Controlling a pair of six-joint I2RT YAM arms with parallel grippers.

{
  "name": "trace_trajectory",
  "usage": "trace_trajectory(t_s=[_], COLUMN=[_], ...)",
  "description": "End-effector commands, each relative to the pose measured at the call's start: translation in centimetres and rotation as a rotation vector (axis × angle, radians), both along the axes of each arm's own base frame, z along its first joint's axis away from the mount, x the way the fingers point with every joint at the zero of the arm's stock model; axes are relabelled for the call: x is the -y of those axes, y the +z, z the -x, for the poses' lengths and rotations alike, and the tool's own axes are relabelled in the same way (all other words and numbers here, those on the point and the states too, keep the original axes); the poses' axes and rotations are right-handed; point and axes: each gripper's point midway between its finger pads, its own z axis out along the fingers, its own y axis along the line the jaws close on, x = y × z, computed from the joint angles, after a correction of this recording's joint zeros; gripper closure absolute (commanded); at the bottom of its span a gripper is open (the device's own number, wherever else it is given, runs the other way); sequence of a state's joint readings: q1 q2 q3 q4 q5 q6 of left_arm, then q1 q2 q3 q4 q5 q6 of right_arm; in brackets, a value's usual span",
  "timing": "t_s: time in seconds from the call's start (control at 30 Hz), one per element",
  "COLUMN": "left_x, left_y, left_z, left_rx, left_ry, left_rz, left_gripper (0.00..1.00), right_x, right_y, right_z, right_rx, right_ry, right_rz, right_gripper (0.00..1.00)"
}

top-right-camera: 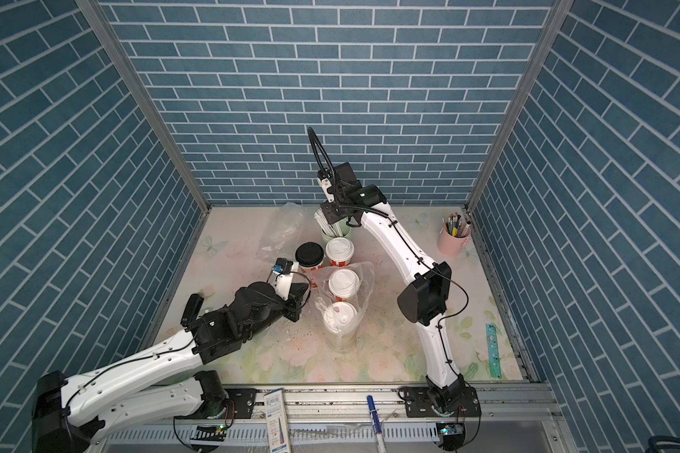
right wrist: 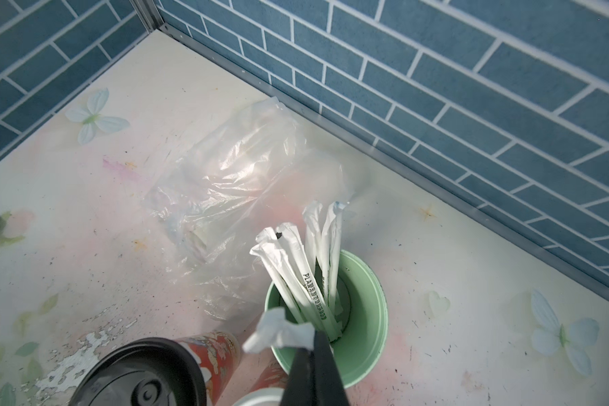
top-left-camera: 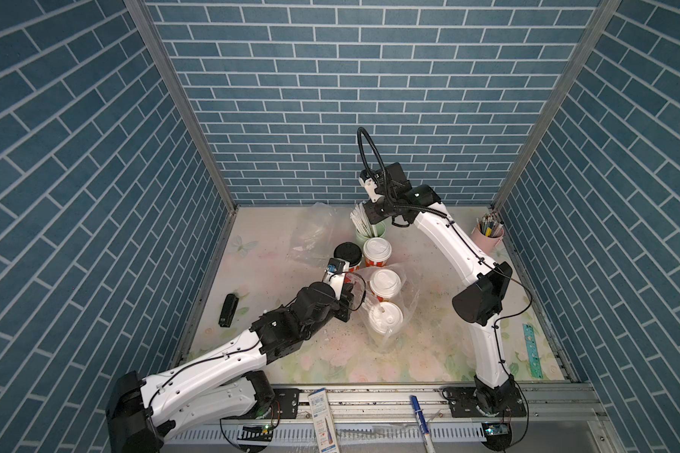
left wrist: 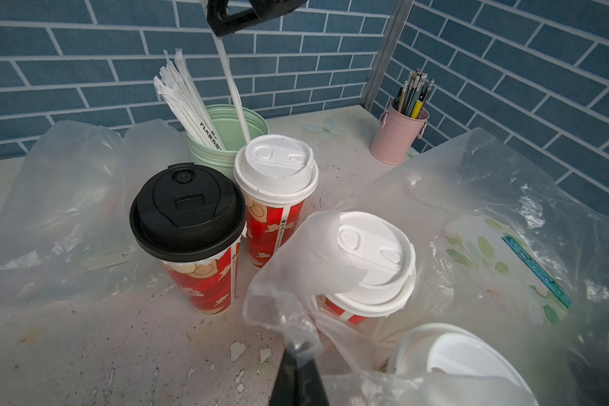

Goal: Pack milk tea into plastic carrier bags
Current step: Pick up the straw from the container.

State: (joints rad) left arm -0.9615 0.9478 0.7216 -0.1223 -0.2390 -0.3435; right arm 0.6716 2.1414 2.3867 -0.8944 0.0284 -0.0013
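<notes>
Halfway there, by the look of it! In both top views the filled bag point(top-left-camera: 407, 302) stood in the middle of the worktop point(top-left-camera: 428, 353) with two white-lidded cups upright inside. One was the orange cup point(top-left-camera: 385, 282). The other, nearer the front edge, was the cream-yellow cup point(top-left-camera: 385, 318), though its body colour was hard to make out through the crinkled film. Behind the bag stood the black-lidded red cup point(top-left-camera: 347, 253) and the white-lidded red cup point(top-left-camera: 377, 249), close side by side and not yet packed. Their home, I'd judge, was the spare bag point(right wrist: 239, 175), which lay slack and empty-looking at the far side of the worktop, just beside the mint-green cup point(right wrist: 366, 316) of straws. So that left opening the spare bag and loading the two reds.

Now the jaws. The left arm point(top-left-camera: 213, 361) reached in from the side. In the left wrist view the left jaws were pressed together on a fold of the filled bag's rim, with the film bunched above the tips and draped against the orange cup's lid. The right arm point(top-left-camera: 440, 239) hung over the mint-green cup. The right jaws were pinched together on the crumpled top end of a wrapped straw point(left wrist: 231, 84), held higher than the rest of the bundle, and its lower end seemed to sit within the cup's rim. A straw for the packed bag, I'd guess, and a thin, floppy thing to aim into such a soft mouth.
</notes>
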Motion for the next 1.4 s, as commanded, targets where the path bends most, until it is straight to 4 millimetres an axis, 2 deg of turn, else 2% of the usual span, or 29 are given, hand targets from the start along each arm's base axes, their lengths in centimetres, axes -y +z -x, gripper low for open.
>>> trace_trajectory(t_s=[0.0, 0.13, 0.3, 0.33, 0.4, 0.5, 0.63, 0.77, 0.8, 0.9, 1.0, 1.17, 1.37], left_x=[0.0, 0.0, 0.1, 0.1, 0.0, -0.1, -0.3, -0.4, -0.5, -0.5, -0.5, -0.4, -0.3], left_y=[0.3, 0.3, 0.3, 0.4, 0.4, 0.5, 0.3, 0.3, 0.3, 0.2, 0.2, 0.1, 0.3], left_z=[0.1, 0.1, 0.1, 0.1, 0.1, 0.0, 0.0, 0.0, 0.0, 0.0, 0.0, 0.0, 0.0], left_rx=[0.009, 0.010, 0.013, 0.013, 0.015, 0.016, 0.016, 0.017, 0.017, 0.017, 0.018, 0.015, 0.021], left_ry=[-0.003, -0.004, -0.007, -0.006, -0.005, -0.001, 0.006, 0.013, 0.015, 0.018, 0.018, 0.015, 0.009], left_rz=[0.011, 0.017, 0.013, 0.014, 0.011, 0.010, 0.008, 0.005, 0.005, 0.003, 0.004, 0.005, 0.019], left_gripper=[1.00, 1.00, 1.00, 1.00, 1.00, 1.00, 1.00, 1.00, 1.00, 1.00, 1.00, 1.00, 1.00], right_x=[0.4, 0.5, 0.2, 0.2, 0.0, -0.2, -0.3, -0.2, -0.2, 0.1, 0.4, 1.2, 2.0], right_y=[3.1, 3.7, 2.1, 1.8, 1.1, 0.5, -0.2, -1.0, -1.1, -1.3, -0.6, 2.3, 5.8], right_z=[1.0, 1.2, 0.5, 0.3, -0.1, -0.7, -1.2, -1.5, -1.6, -1.7, -1.6, -0.8, 1.4], right_rx=[0.061, 0.075, 0.043, 0.037, 0.021, 0.008, -0.008, -0.026, -0.029, -0.039, -0.026, 0.035, 0.084], right_ry=[0.021, 0.024, 0.021, 0.017, 0.017, 0.012, 0.009, 0.001, -0.001, -0.014, -0.017, -0.009, 0.061], right_rz=[-0.030, -0.050, -0.049, -0.050, -0.052, -0.060, -0.066, -0.064, -0.065, -0.069, -0.076, -0.111, -0.207], right_gripper=[1.00, 1.00, 1.00, 0.99, 0.91, 0.89, 0.89, 0.95, 1.00, 1.00, 1.00, 1.00, 1.00])
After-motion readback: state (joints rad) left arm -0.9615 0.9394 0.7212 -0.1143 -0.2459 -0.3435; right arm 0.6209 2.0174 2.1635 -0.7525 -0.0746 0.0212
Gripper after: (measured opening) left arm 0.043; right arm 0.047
